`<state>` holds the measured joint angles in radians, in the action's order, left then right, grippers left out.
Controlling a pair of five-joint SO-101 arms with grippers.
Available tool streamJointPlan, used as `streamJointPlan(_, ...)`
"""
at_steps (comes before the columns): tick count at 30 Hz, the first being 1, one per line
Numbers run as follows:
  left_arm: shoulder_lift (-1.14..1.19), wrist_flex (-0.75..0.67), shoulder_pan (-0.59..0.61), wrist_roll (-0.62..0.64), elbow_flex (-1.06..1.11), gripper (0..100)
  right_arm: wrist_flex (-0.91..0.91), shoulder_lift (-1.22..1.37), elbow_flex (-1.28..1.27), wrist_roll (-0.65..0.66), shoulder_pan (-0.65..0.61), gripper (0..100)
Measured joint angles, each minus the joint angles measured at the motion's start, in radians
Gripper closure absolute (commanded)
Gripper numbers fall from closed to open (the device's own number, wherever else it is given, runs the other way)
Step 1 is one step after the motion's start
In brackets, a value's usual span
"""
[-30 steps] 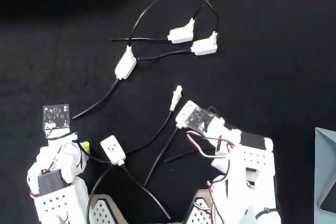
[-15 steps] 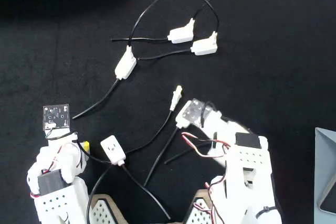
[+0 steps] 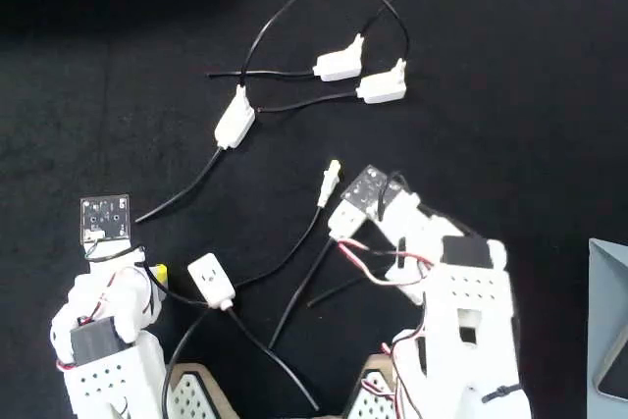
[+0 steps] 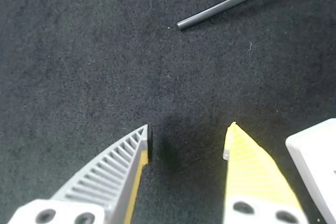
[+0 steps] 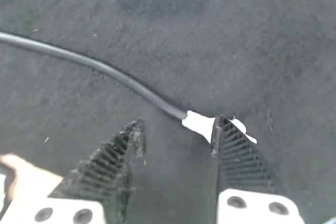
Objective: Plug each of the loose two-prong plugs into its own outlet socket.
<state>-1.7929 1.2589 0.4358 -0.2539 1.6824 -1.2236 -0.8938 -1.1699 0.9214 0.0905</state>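
Note:
A small white two-prong plug [image 3: 329, 183] with a yellowish tip lies mid-table on a black cable. In the right wrist view another plug [image 5: 199, 123] rests against one black finger of my right gripper [image 5: 177, 123], which is open and straddles the cable's end. From above, the right gripper [image 3: 339, 205] sits to the right of the yellowish-tipped plug and nearer the front. A white outlet socket [image 3: 211, 280] lies at the near left. My left gripper [image 4: 189, 128] is open over bare cloth with the socket [image 4: 315, 148] beside its yellow finger; in the high view this gripper [image 3: 147, 264] stays at the near left.
Three more white plug or socket pieces on black cables lie farther back [image 3: 235, 117], [image 3: 339, 61], [image 3: 383, 85]. A loose cable end [image 4: 181, 24] lies ahead of the left gripper. A grey box [image 3: 608, 316] stands at the table's right edge.
The right arm has moved away from the table's near edge, bringing its open gripper up to another small plug. The left arm has not moved.

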Motion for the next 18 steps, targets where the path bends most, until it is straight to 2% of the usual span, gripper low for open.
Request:
streamJointPlan(3,0.000,0.000,0.000,0.000,0.000,76,-0.060,0.000,0.068,0.000,0.032,77.3)
streamJointPlan(11,0.000,0.000,0.000,0.000,0.000,76,-0.097,0.000,0.043,0.057,0.069,62.4)
streamJointPlan(18,0.000,0.000,0.000,0.000,0.000,76,0.069,0.000,-0.124,0.058,0.021,61.6)
